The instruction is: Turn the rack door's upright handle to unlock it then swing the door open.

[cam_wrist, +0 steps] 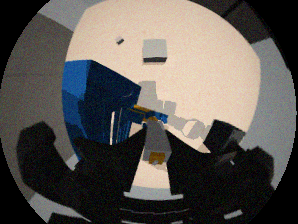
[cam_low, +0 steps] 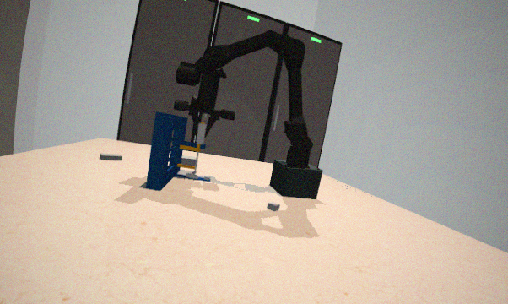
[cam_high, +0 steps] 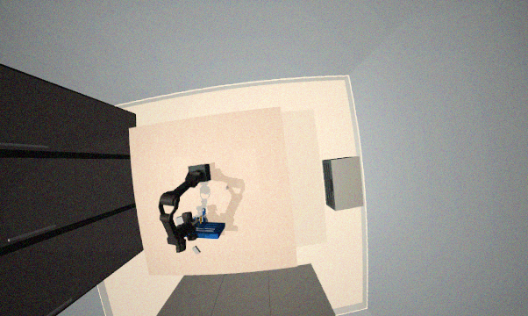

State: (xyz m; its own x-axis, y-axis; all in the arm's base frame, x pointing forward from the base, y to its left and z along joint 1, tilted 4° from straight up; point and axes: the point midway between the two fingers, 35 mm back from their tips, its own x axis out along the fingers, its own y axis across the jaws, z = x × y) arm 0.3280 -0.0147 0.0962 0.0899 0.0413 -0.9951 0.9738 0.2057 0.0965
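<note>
The blue rack (cam_high: 210,233) (cam_low: 166,148) (cam_wrist: 102,95) stands upright on the table, with slots in its face. Orange brackets (cam_low: 190,148) (cam_wrist: 142,107) stick out from it toward the arm base's side. The upright grey handle (cam_low: 202,132) (cam_wrist: 157,137) stands at their outer ends, with an orange patch on its near end in the wrist view. My gripper (cam_low: 201,137) (cam_wrist: 154,131) points down and is shut on the handle's upper part, with a finger on each side. The rack lies at an angle on the left of the wrist view. I cannot clearly tell door from frame, or whether a gap stands between them.
The arm base (cam_high: 199,172) (cam_low: 296,181) stands to one side of the rack. A pale box (cam_high: 180,219) (cam_wrist: 154,49) lies near the gripper. A flat grey block (cam_high: 196,249) (cam_low: 110,157) (cam_wrist: 120,40) lies beyond the rack. A small grey block (cam_high: 227,187) (cam_low: 273,206) lies near the base.
</note>
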